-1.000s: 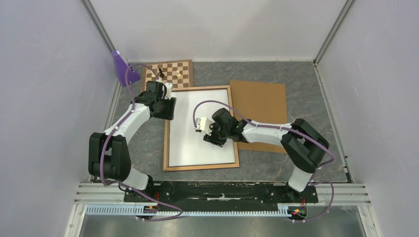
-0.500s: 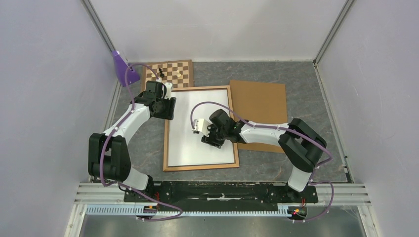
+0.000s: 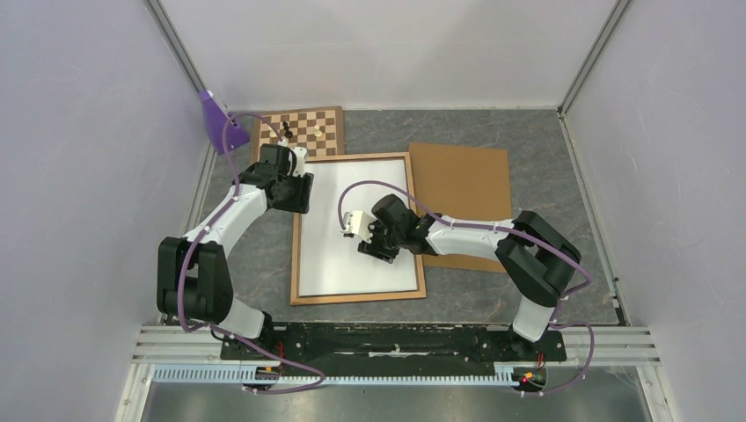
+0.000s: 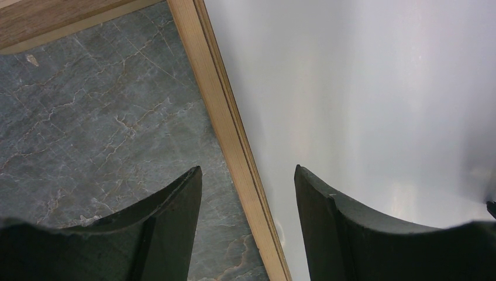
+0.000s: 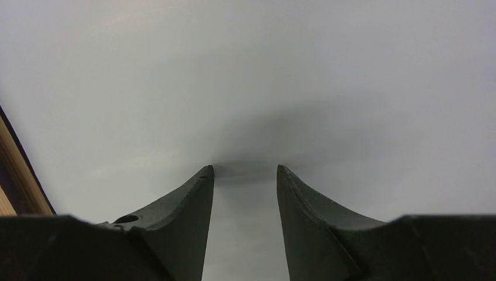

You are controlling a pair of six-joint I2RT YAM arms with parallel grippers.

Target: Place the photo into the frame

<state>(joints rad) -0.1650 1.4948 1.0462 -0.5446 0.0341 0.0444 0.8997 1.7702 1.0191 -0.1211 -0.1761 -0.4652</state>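
- My left gripper straddles the frame's left rail, jaws apart, gripping nothing
- The photo lies white back up inside the frame; I judge it seated
- My right gripper is over the frame's middle, jaws part-open, tips at the photo, empty
- The backing board lies just right of the frame, not yet fitted

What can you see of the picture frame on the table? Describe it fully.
The frame is a thin, light wooden rectangle lying flat on the grey table, long sides running near to far. The photo lies inside it, white back up. The open left hand straddles its left rail; contact is unclear. A brown board lies beside its right rail.
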